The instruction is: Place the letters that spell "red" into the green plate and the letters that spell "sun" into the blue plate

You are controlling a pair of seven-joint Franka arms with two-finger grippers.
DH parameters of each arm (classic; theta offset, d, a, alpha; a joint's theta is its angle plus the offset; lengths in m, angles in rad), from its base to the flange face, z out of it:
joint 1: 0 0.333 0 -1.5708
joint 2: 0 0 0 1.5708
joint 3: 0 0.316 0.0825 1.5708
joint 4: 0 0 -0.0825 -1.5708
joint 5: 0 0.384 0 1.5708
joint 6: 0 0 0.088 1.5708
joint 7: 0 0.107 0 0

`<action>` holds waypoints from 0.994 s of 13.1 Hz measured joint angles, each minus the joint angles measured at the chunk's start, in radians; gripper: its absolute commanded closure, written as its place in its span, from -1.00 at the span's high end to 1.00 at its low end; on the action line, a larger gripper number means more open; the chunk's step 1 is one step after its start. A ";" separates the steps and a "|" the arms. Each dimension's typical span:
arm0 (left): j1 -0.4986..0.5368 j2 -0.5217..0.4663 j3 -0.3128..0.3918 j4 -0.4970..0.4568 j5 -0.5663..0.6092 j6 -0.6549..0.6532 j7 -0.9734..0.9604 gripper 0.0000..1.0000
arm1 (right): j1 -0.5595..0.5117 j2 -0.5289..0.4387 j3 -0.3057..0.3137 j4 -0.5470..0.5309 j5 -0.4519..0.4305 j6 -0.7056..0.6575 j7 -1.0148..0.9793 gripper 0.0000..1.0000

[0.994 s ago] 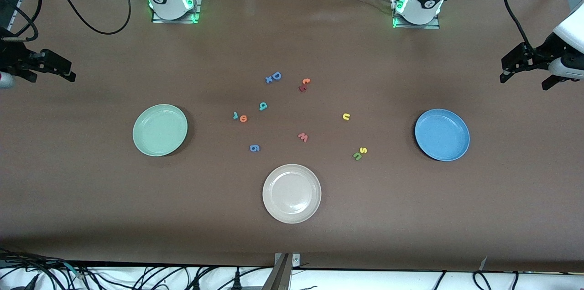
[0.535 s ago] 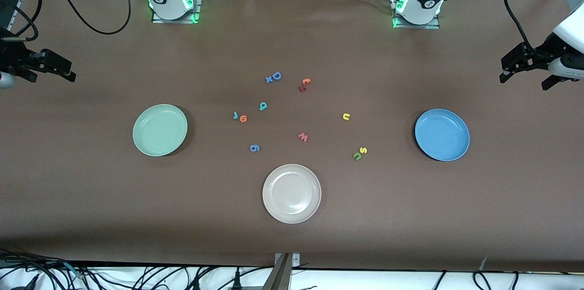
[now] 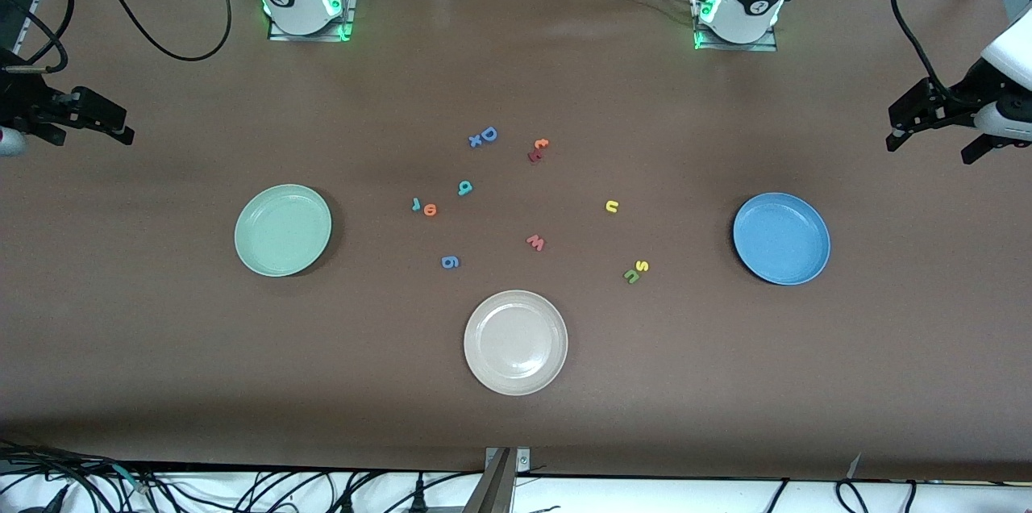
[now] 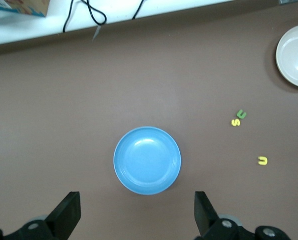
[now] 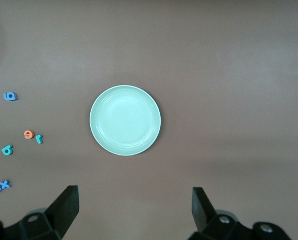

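Bench (image 3: 516, 432): brown surface carrying three plates and a loose scatter of foam letters at its middle.

Green plate (image 3: 283, 230): pale mint, round, toward the right arm's end of the bench. Nothing lies in it.

Blue plate (image 3: 781, 238): medium blue, round, toward the left arm's end. Nothing lies in it.

Beige-white plate (image 3: 515, 342): nearest the front camera of the three plates, between the other two.

Letters for "red": teal "r" (image 3: 416, 204) and orange "e" (image 3: 430, 210) lie just beside each other; teal "d" (image 3: 464, 188) lies near them, a little farther from the front camera. All three rest on the bench, apart from the green plate.

Letters for "sun": yellow "s" (image 3: 642, 265) lies touching or just beside the olive-green "u" shape (image 3: 631, 277); yellow "u" shape (image 3: 612, 206) lies apart from the pair, farther from the front camera. All three rest on the bench, apart from the blue plate.

Other letters: blue "D" (image 3: 488, 134) with a small blue "x" (image 3: 475, 141) beside it; orange "t" (image 3: 541, 144) next to a dark red letter (image 3: 534, 156) too small to read; red "w" (image 3: 536, 242); blue "g" (image 3: 450, 261).

Left gripper (image 4: 137, 212): raised at the left arm's end of the bench, jaws apart and holding nothing; its wrist view looks down on the blue plate.

Right gripper (image 5: 133, 210): raised at the right arm's end, jaws apart and holding nothing; its wrist view looks down on the green plate.
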 measured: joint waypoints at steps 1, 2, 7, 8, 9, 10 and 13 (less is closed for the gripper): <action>0.000 0.001 0.000 0.000 0.000 0.008 0.000 1.00 | 0.000 0.000 0.000 0.000 0.000 0.000 0.000 1.00; 0.000 0.002 0.000 0.000 0.000 0.013 0.000 1.00 | 0.000 0.000 0.000 0.000 0.000 0.000 0.000 1.00; 0.007 0.001 0.000 0.007 0.000 0.029 0.000 1.00 | 0.000 0.000 0.000 0.000 0.000 0.000 0.000 1.00; 0.007 0.002 0.000 0.007 0.000 0.029 0.000 1.00 | 0.000 0.000 0.000 0.000 0.000 0.000 0.000 1.00; 0.007 0.002 0.000 0.007 0.000 0.027 0.000 1.00 | 0.000 0.000 0.000 0.000 0.000 0.000 0.000 1.00; 0.007 0.003 0.000 0.006 0.000 0.024 0.000 1.00 | 0.000 0.000 0.000 0.000 0.000 0.000 0.000 1.00; 0.007 0.008 -0.005 -0.003 0.000 0.005 0.000 1.00 | 0.000 0.000 0.000 0.000 0.000 0.000 0.000 1.00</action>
